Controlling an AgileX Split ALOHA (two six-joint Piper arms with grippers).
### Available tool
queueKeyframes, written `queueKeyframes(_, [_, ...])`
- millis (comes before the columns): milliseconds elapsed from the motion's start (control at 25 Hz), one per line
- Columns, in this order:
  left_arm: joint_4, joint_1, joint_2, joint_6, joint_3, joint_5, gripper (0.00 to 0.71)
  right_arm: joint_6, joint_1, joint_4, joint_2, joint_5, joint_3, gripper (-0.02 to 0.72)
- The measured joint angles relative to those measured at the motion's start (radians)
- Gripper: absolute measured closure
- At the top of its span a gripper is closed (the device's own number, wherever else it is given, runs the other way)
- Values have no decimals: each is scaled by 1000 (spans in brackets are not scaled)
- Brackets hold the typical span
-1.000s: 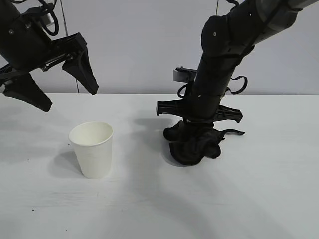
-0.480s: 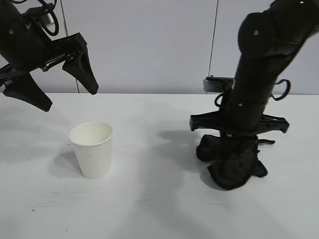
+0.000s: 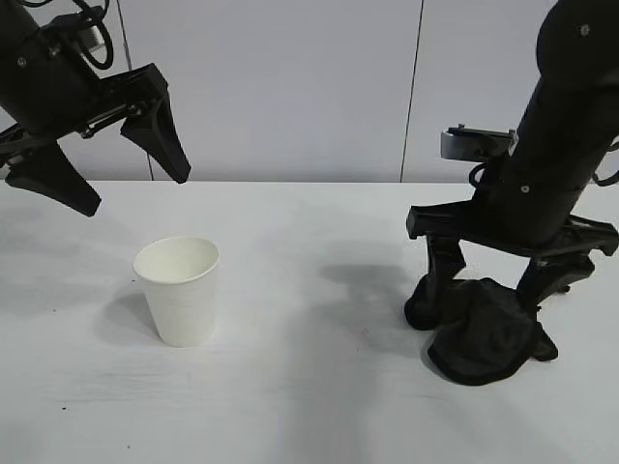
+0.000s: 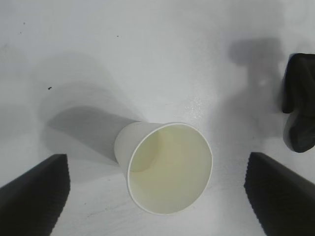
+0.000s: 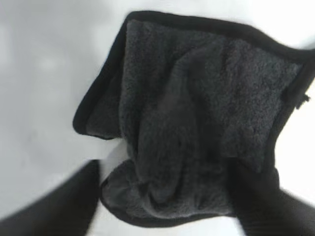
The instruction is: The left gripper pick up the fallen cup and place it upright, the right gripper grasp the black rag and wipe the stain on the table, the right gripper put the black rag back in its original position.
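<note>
Over the black rag (image 3: 486, 332), the right end effector (image 3: 493, 286) straddles, fingers spread.

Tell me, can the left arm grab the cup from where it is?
Probably yes. The left gripper hangs open above the upright cup, and nothing sits between them; the black rag lies far off.

We note the white paper cup (image 4: 165, 167) standing upright on the white table (image 4: 147, 59), mouth open and interior bare. Our left gripper (image 4: 157, 194) hangs above it, fingers (image 4: 34, 194) spread wide to either side. The black rag (image 4: 299, 108) lies well apart at the frame edge.
</note>
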Motion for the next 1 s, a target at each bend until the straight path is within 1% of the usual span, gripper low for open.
queueKeyframes(160, [0, 0, 0, 0, 0, 4, 16, -19, 0, 46, -92, 26, -37, 29])
queueKeyframes(360, [0, 0, 0, 0, 0, 5, 16, -27, 0, 65, -143, 62, -85, 26])
queueKeyframes(480, [0, 0, 0, 0, 0, 5, 16, -38, -20, 87, -143, 82, -87, 25])
queueKeyframes(560, [0, 0, 0, 0, 0, 5, 16, -56, -41, 125, -143, 83, -87, 24])
queueKeyframes(680, [0, 0, 0, 0, 0, 5, 16, -122, -70, 212, -143, 83, -87, 24])
queueKeyframes(760, [0, 0, 0, 0, 0, 5, 16, -147, -78, 245, -143, 81, -87, 22])
queueKeyframes(840, [0, 0, 0, 0, 0, 5, 16, -157, -78, 255, -143, 80, -87, 22])
queueKeyframes(1000, [0, 0, 0, 0, 0, 5, 16, -161, -78, 258, -143, 78, -87, 22])
